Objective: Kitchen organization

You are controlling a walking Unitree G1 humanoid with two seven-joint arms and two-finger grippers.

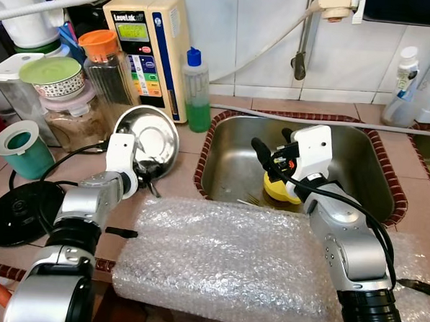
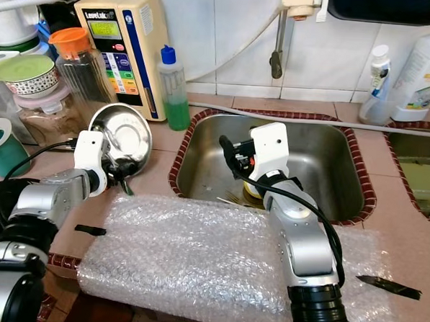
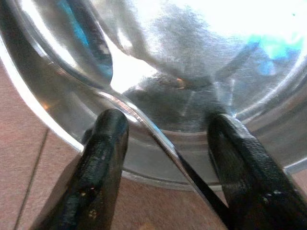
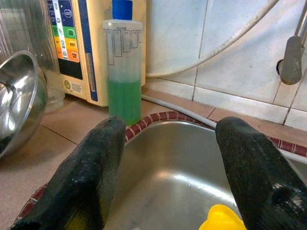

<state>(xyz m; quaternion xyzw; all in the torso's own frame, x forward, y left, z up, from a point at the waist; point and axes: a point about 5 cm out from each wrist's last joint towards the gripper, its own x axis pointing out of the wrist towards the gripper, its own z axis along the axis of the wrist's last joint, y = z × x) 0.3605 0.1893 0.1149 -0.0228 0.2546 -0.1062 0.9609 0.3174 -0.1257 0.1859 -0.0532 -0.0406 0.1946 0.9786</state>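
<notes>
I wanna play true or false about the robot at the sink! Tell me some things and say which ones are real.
1. The left gripper is at the steel bowl. True.
2. The bottle by the sink holds red liquid. False: it is green.
3. The right gripper is open over the sink. True.
4. The bubble wrap lies inside the sink. False: it lies on the counter in front.
5. Something yellow sits in the sink. True.

The right hand [image 1: 273, 146] is hiding part of the yellow thing [image 1: 277, 190] in the sink [image 1: 360, 150]; the spoon's [image 3: 144, 122] handle is running behind a finger [image 3: 249, 172].
</notes>
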